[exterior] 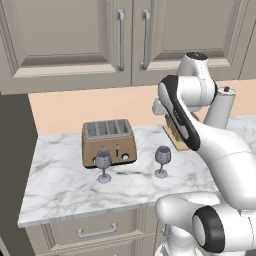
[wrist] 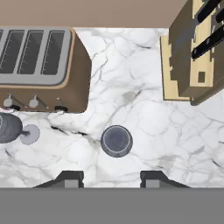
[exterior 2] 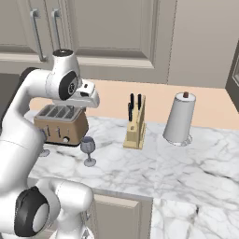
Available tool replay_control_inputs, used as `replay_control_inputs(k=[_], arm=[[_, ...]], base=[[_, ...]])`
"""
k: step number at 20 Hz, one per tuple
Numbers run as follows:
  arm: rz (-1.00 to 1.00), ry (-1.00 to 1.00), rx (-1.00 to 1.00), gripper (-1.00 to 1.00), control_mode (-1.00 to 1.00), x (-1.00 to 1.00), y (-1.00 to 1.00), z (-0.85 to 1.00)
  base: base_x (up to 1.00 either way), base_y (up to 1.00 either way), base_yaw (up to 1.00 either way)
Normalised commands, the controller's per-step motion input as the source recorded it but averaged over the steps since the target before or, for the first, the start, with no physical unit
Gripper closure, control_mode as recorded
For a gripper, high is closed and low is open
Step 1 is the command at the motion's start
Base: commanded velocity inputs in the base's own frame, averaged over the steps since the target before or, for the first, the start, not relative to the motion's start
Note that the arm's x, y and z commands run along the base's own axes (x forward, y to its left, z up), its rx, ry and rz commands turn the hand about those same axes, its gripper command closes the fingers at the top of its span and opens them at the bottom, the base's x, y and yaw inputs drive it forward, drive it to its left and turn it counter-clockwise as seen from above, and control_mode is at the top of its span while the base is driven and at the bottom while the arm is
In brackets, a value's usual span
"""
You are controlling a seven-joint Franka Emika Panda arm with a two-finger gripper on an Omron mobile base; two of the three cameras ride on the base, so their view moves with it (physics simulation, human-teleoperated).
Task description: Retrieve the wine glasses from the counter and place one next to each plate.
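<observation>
Two smoky grey wine glasses stand upright on the white marble counter. One glass is in front of the toaster, the other glass stands to its right. From straight above, the hand view shows the right glass and the left one at the edge. My gripper hangs high above the right glass, open, with nothing between its fingertips. The plates are out of view.
A brown four-slot toaster sits at the back left. To its right stand a wooden knife block and a paper towel roll. Wall cabinets hang above. The counter ends at the left.
</observation>
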Motion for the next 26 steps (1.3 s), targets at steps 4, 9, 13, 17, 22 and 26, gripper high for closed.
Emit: replay_control_inputs(k=[4, 9, 13, 17, 22, 26], arm=[[-0.02, -0.05, 0.08, -1.00, -1.00, -0.35, -0.02, 0.00], [-0.12, -0.12, 0.14, -1.00, -1.00, -0.91, -0.09, 0.00], [-0.33, 0.01, 0.08, -1.00, -1.00, -0.72, -0.22, 0.01], [-0.31, 0.25, 0.27, -1.00, -1.00, -0.46, -0.47, 0.09], [-0.30, 0.33, 0.34, -1.00, -1.00, -0.27, -0.35, 0.14], [-0.25, 0.08, 0.17, -1.00, -1.00, -0.09, -0.03, -0.10]], base=[[0.00, 0.00, 0.00], [0.00, 0.00, 0.00], [0.00, 0.00, 0.00], [0.00, 0.00, 0.00], [0.00, 0.00, 0.00], [0.00, 0.00, 0.00]])
